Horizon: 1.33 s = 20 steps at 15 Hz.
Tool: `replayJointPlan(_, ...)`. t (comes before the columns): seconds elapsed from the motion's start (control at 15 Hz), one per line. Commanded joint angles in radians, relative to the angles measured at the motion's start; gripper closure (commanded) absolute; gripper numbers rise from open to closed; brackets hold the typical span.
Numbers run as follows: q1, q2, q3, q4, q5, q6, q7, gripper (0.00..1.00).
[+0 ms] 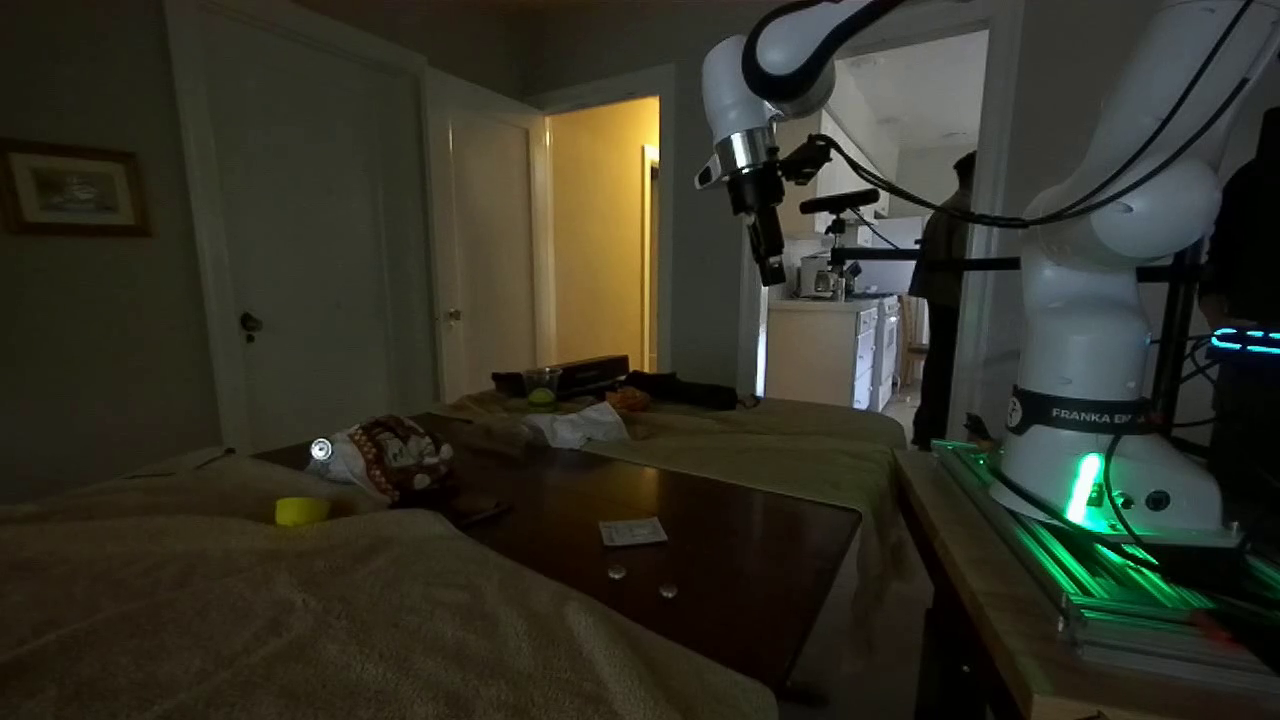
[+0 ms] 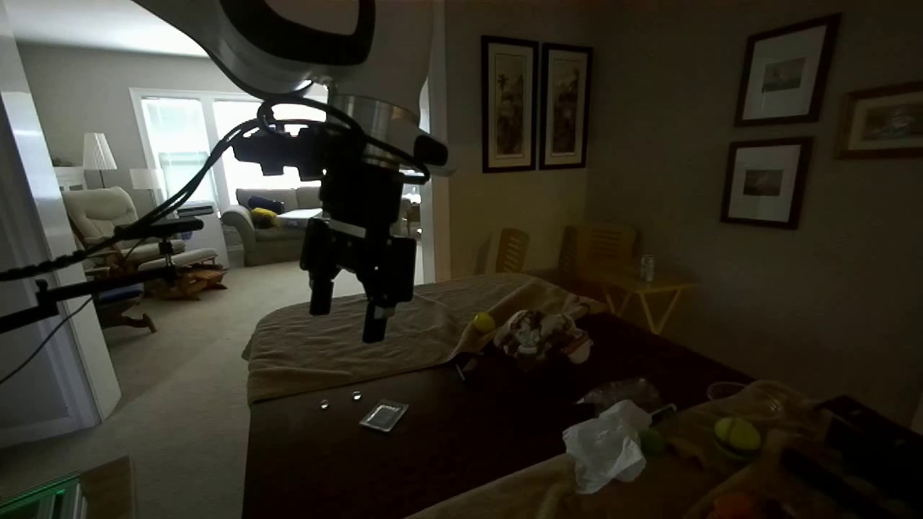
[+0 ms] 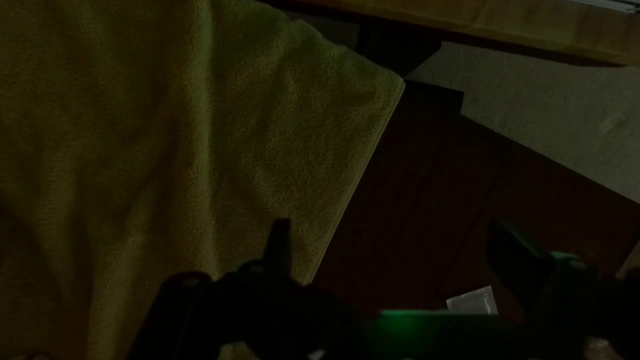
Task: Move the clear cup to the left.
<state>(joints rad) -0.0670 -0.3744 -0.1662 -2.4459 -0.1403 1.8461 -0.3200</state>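
Note:
The clear cup [image 1: 543,378] stands on the brown cloth at the far end of the table, with something green at its bottom. In an exterior view the cup [image 2: 773,408] shows at the right with a yellow-green ball [image 2: 737,434] seen in or through it. My gripper [image 1: 770,272] hangs high above the table, far from the cup. In an exterior view the gripper's [image 2: 348,326] two fingers are apart with nothing between them. In the wrist view the gripper [image 3: 389,222] is open over the cloth's edge and dark tabletop. The cup is out of the wrist view.
A silvery packet [image 1: 633,531] and small clear beads [image 1: 616,572] lie on the dark table [image 1: 740,530]. Crumpled white plastic [image 2: 609,445] lies near the cup. A patterned bag [image 1: 400,455] and yellow object [image 1: 302,511] sit opposite. A black box [image 1: 592,374] is behind the cup.

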Motion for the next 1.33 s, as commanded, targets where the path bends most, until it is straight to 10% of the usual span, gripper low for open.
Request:
replayJointPlan(0.0,-0.005,0.000,0.005,0.001,0.002,-0.001,-0.001,0.00)
replayJointPlan(1.27,-0.014,0.038,-0.004,0.131,0.001,0.131,0.019,0.00)
